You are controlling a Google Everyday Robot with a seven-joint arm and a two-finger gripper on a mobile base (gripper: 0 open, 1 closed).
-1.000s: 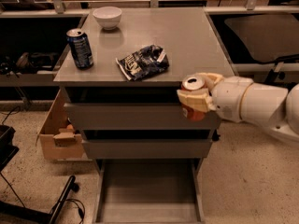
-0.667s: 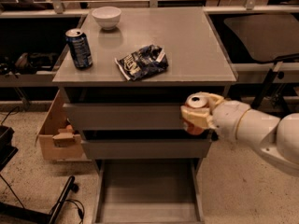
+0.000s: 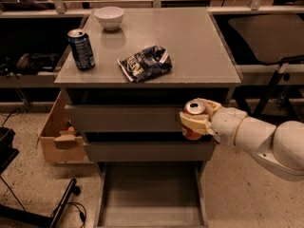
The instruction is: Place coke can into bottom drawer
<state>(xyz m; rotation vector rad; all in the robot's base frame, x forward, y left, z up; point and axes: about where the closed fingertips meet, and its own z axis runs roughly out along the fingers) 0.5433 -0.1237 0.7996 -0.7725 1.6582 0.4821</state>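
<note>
I see a grey desk (image 3: 199, 46) on a speckled floor (image 3: 28, 184), with dark shelves on both sides and a cardboard box (image 3: 59, 137) just beside its left side. On the desk top a white bowl (image 3: 109, 17) stands at the back left. A dark blue can (image 3: 81, 49) stands upright in front of it, and a crumpled dark snack bag (image 3: 144, 63) lies near the middle. I cannot read the print on the blue can or on the bag.

My pincer (image 3: 195, 122) comes in from the right and is closed around the coke can (image 3: 194, 108), which is upright with its silver top toward me. A finger covers the lettering on it. The can hangs in front of the two upper drawers, at their right end. The bottom drawer (image 3: 149, 198) is pulled out below, well apart from the can.
</note>
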